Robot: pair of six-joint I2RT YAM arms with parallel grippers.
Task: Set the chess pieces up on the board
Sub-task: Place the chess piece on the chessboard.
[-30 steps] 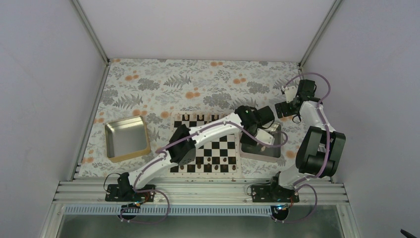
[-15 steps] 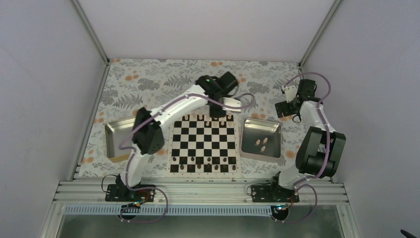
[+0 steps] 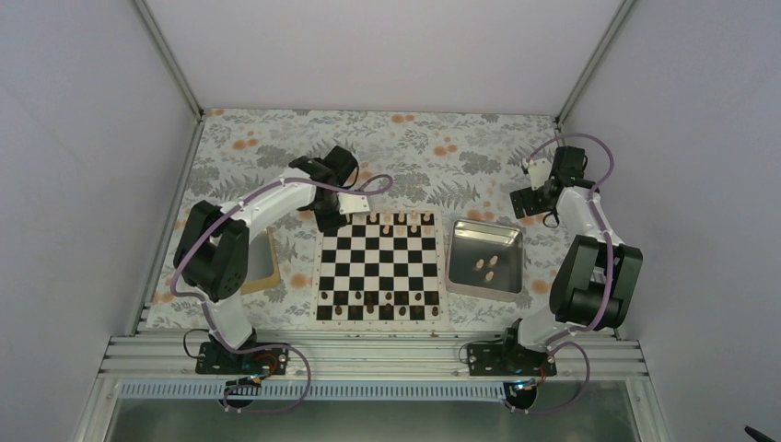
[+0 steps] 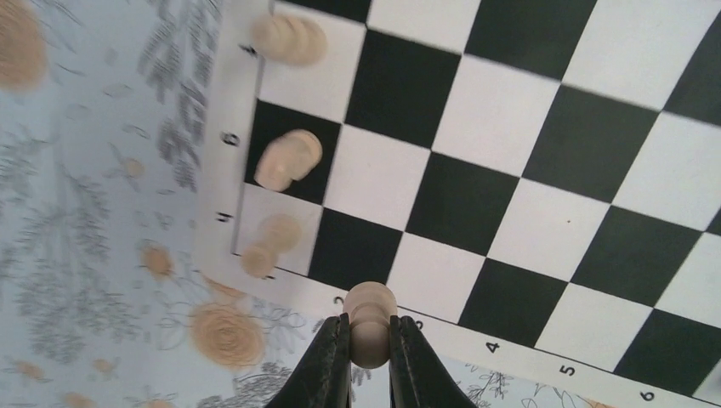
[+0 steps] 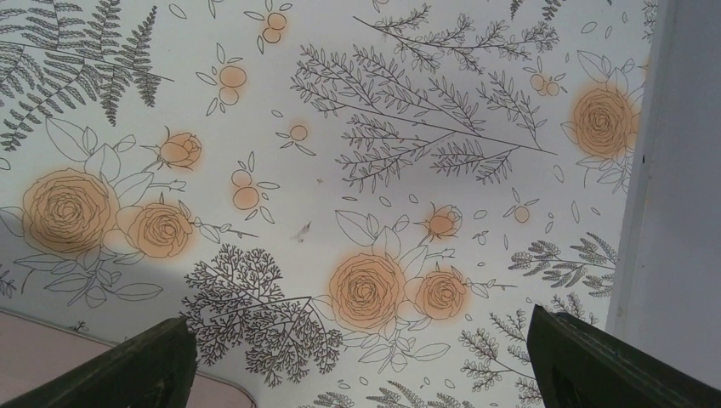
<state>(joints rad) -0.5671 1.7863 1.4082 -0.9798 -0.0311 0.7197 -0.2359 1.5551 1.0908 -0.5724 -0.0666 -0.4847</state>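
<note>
Right now my left gripper (image 4: 370, 325) is pinched shut on a pale pawn (image 4: 371, 301), its round head poking out just above my fingertips (image 4: 338, 340). Seen from my left wrist, the pawn sits at 6 o'clock of the frame, over the light border of the chessboard (image 4: 459, 204); whether its base touches the board I cannot tell. Three more pale chessmen (image 4: 287, 160) stand in the edge file at 10 to 11 o'clock from the pawn, blurred, one per square.

From overhead, that left gripper (image 3: 336, 208) hangs at the 11 o'clock corner of the chessboard (image 3: 378, 267). A row of pale chessmen (image 3: 401, 219) lines the board's 12 o'clock edge, and dark chessmen (image 3: 388, 297) fill the rows along its 6 o'clock edge. At the board's 3 o'clock, just beside it, lies a square steel tray (image 3: 470, 235) with three pale pieces (image 3: 486, 267) inside. At the board's 9 o'clock, a second tray (image 3: 265, 262) shows only partly behind my left arm.

My right gripper (image 5: 361, 323) is spread wide and holds nothing; below it are the floral tablecloth (image 5: 383, 153) and, at 7 to 8 o'clock, a pinkish corner of the tray, with a grey wall (image 5: 680, 170) at 3 o'clock. Overhead, it (image 3: 532, 189) sits at 1 o'clock from the steel tray, well apart from the board.
</note>
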